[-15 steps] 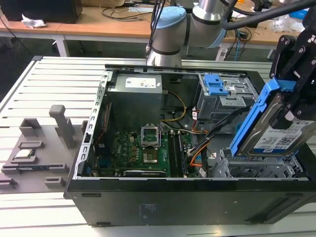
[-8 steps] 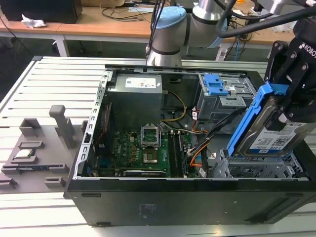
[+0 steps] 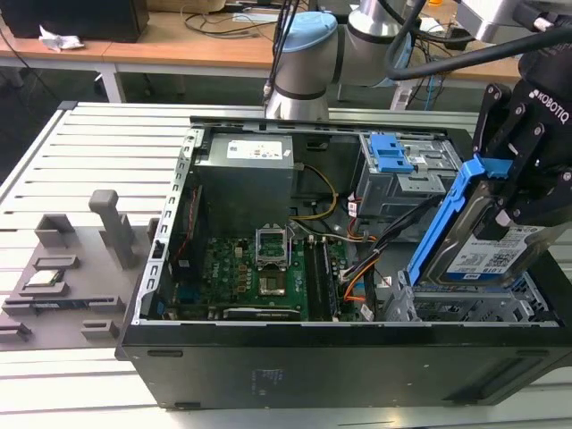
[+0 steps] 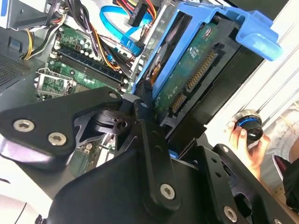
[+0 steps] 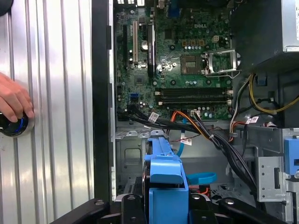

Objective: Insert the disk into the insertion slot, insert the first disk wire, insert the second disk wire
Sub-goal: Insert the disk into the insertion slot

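Clamping the disk (image 3: 478, 246) in the exterior view, the closed claw (image 3: 511, 201) holds it tilted just above the slot (image 3: 474, 308), at that view's right, not yet inside. The second wrist view shows its connectors (image 4: 198, 74) bare. In the first wrist view the wires (image 5: 215, 140) lie loose, so all three steps seem left.

Slatted metal bench (image 3: 63, 134) up front, wood desk (image 3: 161, 45) w/ cables (image 3: 219, 25) behind.

Exterior view high above open case (image 3: 313, 366), wrist views close inside (both sharing the motherboard (image 5: 177, 70))
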Controlling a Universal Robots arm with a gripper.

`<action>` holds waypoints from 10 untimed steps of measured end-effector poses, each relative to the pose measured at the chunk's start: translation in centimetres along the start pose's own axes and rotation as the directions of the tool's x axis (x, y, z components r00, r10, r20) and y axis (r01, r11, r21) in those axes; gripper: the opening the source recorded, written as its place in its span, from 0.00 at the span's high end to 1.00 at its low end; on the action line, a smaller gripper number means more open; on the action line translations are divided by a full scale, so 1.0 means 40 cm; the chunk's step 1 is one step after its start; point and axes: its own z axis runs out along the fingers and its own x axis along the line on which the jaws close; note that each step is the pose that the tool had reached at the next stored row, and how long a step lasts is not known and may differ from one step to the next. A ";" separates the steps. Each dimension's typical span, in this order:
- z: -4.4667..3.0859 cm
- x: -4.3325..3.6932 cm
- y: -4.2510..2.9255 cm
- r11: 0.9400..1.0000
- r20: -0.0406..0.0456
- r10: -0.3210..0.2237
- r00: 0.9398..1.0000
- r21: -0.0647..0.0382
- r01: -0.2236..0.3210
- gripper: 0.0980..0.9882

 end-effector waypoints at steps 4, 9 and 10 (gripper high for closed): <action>0.009 0.000 0.000 1.000 -0.001 0.000 1.000 0.000 0.000 0.70; 0.024 0.000 0.000 1.000 0.000 0.000 1.000 0.000 0.000 0.70; 0.027 0.000 0.000 1.000 0.000 -0.001 1.000 0.000 0.001 0.70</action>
